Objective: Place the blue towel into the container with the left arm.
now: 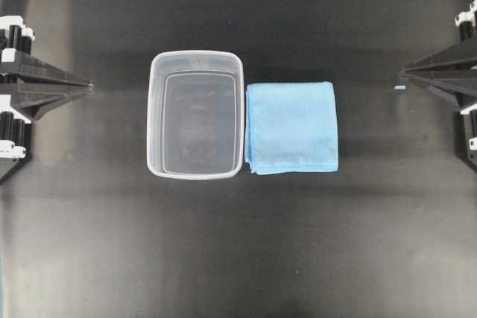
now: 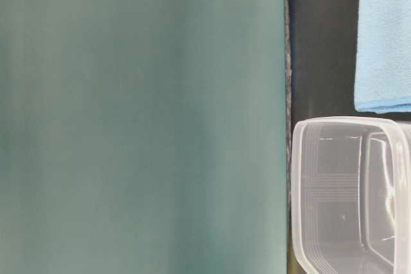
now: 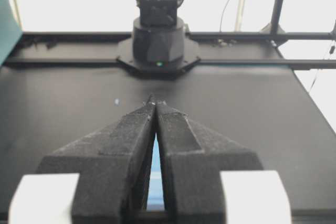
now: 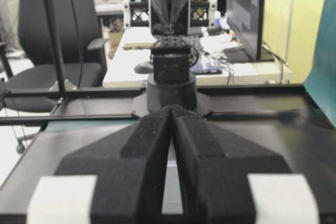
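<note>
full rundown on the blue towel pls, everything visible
The light blue, folded, roughly square microfibre towel lies flat on the black table. Its surface looks soft and finely napped; layered fold edges show along its near and left sides. It sits just right of the clear rectangular plastic tub in the overhead view, left edge against or nearly against the tub's rim; contact cannot be confirmed. The table-level view catches one corner of it. Nothing rests on it and neither gripper touches it.

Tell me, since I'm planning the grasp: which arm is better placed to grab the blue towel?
Right: the right gripper faces the blue towel directly, while the container lies between the towel and the left gripper.
</note>
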